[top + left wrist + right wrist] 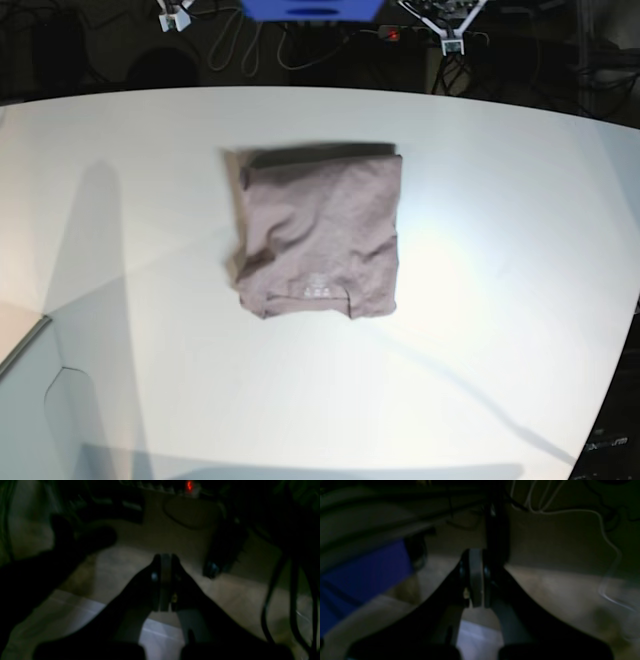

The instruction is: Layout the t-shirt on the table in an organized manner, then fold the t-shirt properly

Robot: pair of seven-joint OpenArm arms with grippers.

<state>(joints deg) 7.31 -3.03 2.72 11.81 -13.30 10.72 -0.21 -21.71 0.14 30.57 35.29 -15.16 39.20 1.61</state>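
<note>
The mauve t-shirt (320, 235) lies folded into a rough rectangle near the middle of the white table (500, 200). Its small pale print (318, 290) faces up near the front edge, and the fabric is somewhat wrinkled. The tips of both arms appear at the top edge of the base view. In the dim left wrist view my left gripper (165, 556) is shut with nothing between its fingers, hanging over a dark floor. My right gripper (475, 551) is likewise shut and empty in the right wrist view. The t-shirt does not show in either wrist view.
A blue box (310, 8) and cables lie behind the table's far edge, beside a power strip with a red light (392, 35). A blue object (365, 572) and white cables (607, 542) show in the right wrist view. The table's curved edge runs along the right.
</note>
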